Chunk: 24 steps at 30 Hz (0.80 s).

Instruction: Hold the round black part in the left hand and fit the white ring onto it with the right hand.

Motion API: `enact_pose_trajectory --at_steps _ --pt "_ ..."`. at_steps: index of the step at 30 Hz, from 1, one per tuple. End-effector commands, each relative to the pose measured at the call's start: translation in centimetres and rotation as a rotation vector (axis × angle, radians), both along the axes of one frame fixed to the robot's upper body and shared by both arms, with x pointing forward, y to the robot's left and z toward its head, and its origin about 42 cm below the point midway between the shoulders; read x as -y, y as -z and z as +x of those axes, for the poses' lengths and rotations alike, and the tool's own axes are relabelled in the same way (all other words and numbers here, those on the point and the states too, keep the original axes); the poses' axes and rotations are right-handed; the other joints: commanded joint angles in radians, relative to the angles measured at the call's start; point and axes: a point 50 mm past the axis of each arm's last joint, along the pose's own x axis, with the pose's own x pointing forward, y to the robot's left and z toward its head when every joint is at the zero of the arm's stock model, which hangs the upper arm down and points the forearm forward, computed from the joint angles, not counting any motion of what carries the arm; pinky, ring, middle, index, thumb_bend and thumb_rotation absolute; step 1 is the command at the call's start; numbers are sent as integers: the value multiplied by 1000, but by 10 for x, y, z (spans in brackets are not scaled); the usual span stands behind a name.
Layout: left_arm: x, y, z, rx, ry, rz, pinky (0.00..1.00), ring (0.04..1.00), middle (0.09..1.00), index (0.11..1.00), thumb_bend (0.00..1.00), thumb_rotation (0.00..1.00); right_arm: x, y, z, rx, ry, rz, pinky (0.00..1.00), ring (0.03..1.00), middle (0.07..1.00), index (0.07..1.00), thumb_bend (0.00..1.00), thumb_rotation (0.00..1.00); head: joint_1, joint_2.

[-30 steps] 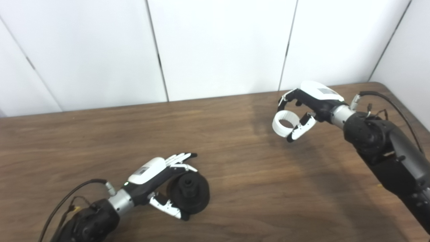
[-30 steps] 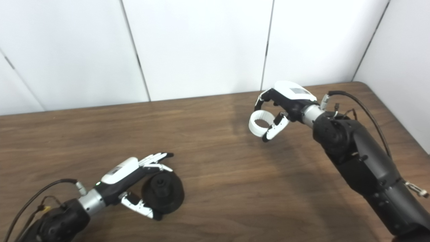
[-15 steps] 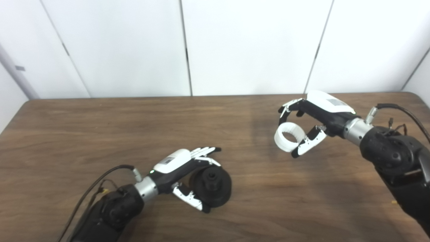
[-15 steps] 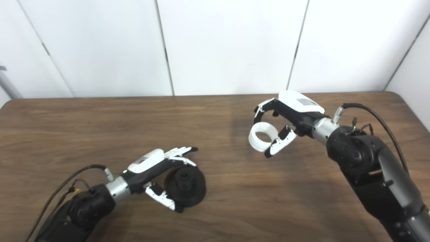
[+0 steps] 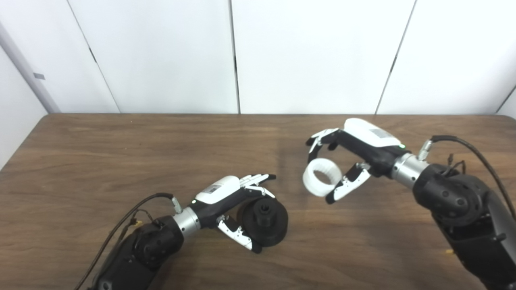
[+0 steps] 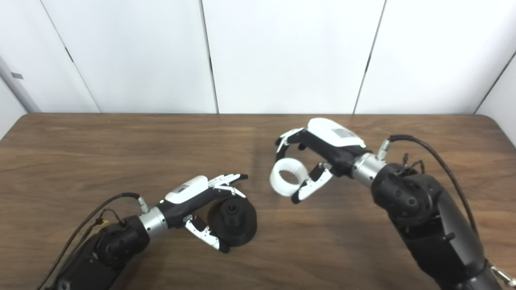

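Holding the round black part (image 5: pixel 264 219) in my left hand (image 5: pixel 229 201), fingers over its top edge and thumb under its lower rim; the part is held with its flat base down toward the wooden table (image 5: pixel 121 153), its hub pointing up. My right hand (image 5: pixel 354 155) grips the white ring (image 5: pixel 321 176) between fingertips and thumb, lifted clear of the table, the ring's opening turned toward the camera. Ring sits up and to the right of the black part, near but apart, not yet on the hub. White wall panels (image 5: pixel 306 52) behind the table.
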Motion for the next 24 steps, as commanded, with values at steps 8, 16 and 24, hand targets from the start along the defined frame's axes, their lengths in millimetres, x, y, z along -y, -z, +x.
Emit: enact_pose_trajectory --at_steps 8,16,24 --pt "4 0 7 -7 8 62 1000 1000 1000 484 521 76 -27 -29 -6 81 -78 26 699 805 799 480 523 141 13 3" --pt "6 -1 5 -10 9 59 1000 1000 999 484 521 76 -44 -23 -9 66 -124 32 696 807 799 480 522 142 19 6" --pt "5 -1 4 -13 11 55 1000 1000 998 483 521 76 -52 -19 -11 54 -138 25 687 807 800 480 522 141 19 9"
